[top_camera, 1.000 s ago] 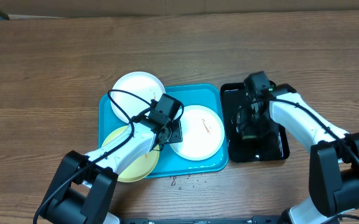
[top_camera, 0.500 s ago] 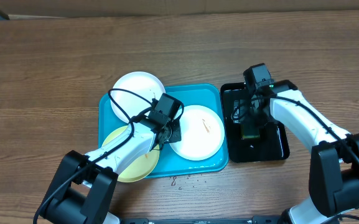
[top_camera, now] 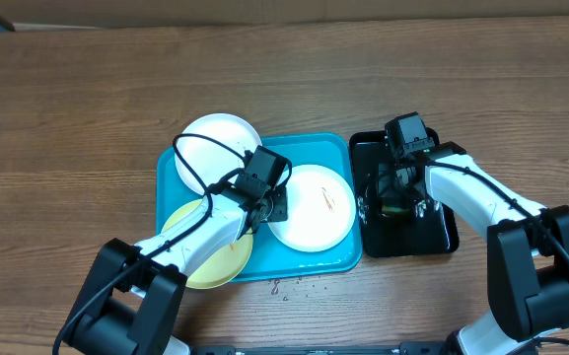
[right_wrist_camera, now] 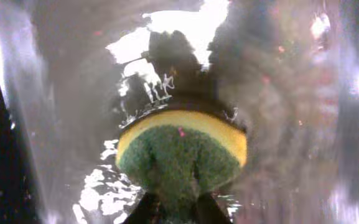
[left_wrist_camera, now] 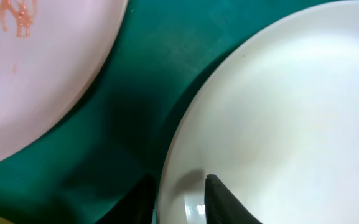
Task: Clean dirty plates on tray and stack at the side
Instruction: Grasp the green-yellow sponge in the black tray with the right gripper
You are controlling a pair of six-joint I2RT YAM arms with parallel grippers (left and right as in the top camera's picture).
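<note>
On the tray (left_wrist_camera: 135, 93) the left fingers (left_wrist_camera: 226, 199) pinch the rim of the right white plate (left_wrist_camera: 279, 112); the right fingers (right_wrist_camera: 213, 214) clamp a sponge (right_wrist_camera: 179, 155) over the black tray (top_camera: 432, 232).

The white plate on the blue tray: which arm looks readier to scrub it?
Right, probably. The right pincer holds the sponge at the black tray, beside the white plate. The left pincer grips that plate's rim, steadying it.

turquoise tray (top_camera: 309, 258), three round plates (top_camera: 312, 209) lying flat
</note>
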